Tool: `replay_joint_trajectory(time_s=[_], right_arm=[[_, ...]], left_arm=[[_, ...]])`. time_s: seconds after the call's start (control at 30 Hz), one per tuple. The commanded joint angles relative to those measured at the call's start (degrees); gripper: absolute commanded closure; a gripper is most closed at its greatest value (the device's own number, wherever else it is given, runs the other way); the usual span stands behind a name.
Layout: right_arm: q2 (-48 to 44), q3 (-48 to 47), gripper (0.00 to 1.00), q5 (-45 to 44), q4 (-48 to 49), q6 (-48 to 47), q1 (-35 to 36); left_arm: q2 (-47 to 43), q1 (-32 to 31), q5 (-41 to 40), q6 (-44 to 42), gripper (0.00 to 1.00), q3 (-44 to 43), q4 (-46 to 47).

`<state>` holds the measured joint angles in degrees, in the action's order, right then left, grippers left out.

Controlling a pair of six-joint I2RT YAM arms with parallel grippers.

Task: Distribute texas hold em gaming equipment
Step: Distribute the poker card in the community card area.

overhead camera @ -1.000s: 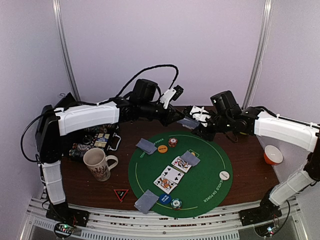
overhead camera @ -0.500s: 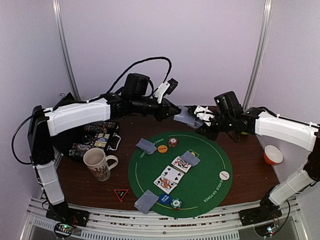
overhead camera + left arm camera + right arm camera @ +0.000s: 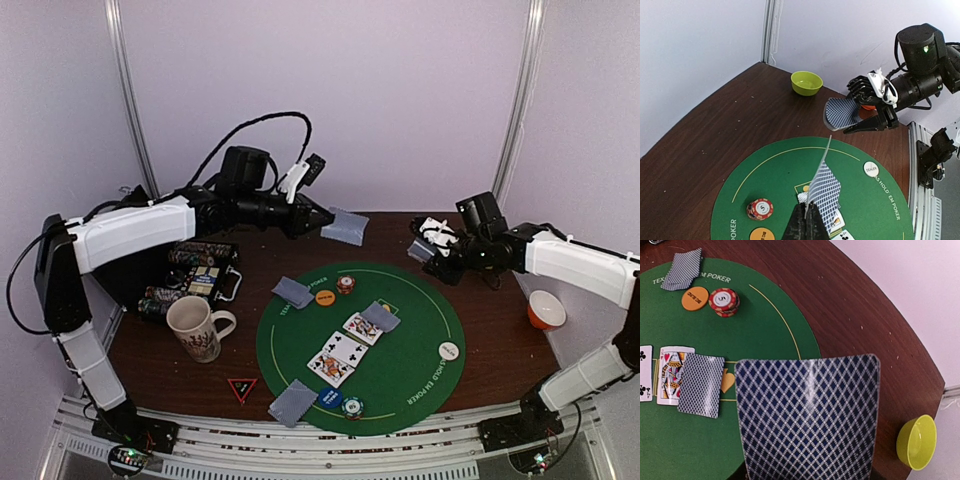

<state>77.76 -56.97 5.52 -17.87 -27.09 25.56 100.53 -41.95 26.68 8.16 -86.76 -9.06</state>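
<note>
My left gripper [image 3: 318, 221] is shut on one grey-blue-backed card [image 3: 346, 226], held in the air behind the green mat [image 3: 400, 375]. The left wrist view shows its fingers [image 3: 806, 207] pinching that card [image 3: 826, 190] edge-on. My right gripper [image 3: 428, 250] is shut on a small deck [image 3: 419, 252]; the deck's patterned back [image 3: 807, 415] fills the right wrist view and hides the fingers. On the mat lie a red-white chip stack [image 3: 345, 284], an orange button [image 3: 324, 297], a white dealer button [image 3: 449, 351], a blue button [image 3: 329, 398], a teal chip stack [image 3: 352, 406], face-up cards [image 3: 337, 358] and face-down cards [image 3: 293, 292].
A patterned cream mug [image 3: 195, 328] and an open chip case [image 3: 205, 275] stand left of the mat. An orange bowl [image 3: 546, 309] sits at the right. A yellow-green bowl [image 3: 806, 82] sits at the far edge. A red triangle marker [image 3: 242, 387] lies near the front.
The two grippers met over the back of the table; the left one has drawn back left with one card, and the right one has drawn back right with the deck.
</note>
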Motion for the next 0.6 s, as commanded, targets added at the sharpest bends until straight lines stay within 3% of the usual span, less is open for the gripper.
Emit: replay_joint_trajectory(time_s=[0.0,0.27,0.57], right_arm=[[-1.91,1.85,0.54,-1.02,-0.28,2.03,-3.42],[-2.76,2.05,0.54,-3.44,-0.61,2.78,-9.62],[-3.53,2.29,0.54,-2.38,0.13,3.34,-10.53]], left_arm=[[8.90,-0.55,4.19,0.56,1.00,-6.65,-0.28],[30.58,-4.98,-0.52,-9.56,1.00,-33.48,-14.62],[45.43,-7.89,-5.21,-10.81,1.00,-48.30,-14.76]])
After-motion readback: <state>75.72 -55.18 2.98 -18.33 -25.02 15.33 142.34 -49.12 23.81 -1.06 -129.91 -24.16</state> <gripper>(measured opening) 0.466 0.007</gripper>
